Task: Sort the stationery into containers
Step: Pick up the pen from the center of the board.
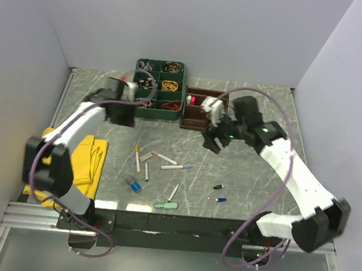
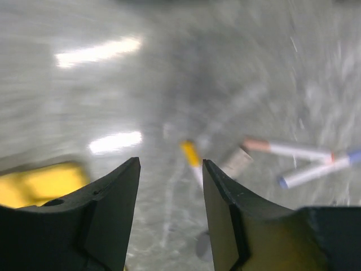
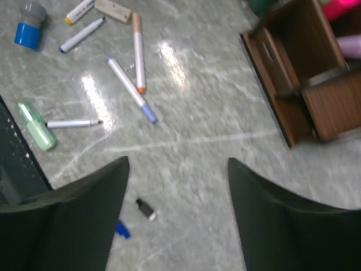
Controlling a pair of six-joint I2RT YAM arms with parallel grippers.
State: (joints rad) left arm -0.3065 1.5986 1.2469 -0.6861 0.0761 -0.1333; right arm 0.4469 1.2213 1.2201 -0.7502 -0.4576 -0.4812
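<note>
Overhead light glares white on the table (image 2: 98, 51); motion blur smears the left wrist view's markers (image 2: 293, 150).

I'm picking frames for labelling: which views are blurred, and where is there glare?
Left wrist view: heavy motion smear, table streaked with two bright glare patches, pens soft, only its fingers sharp. Right wrist view: slightly soft, organiser blurred, glare streaks beside the pens. Top external view: sharp, evenly lit.
</note>
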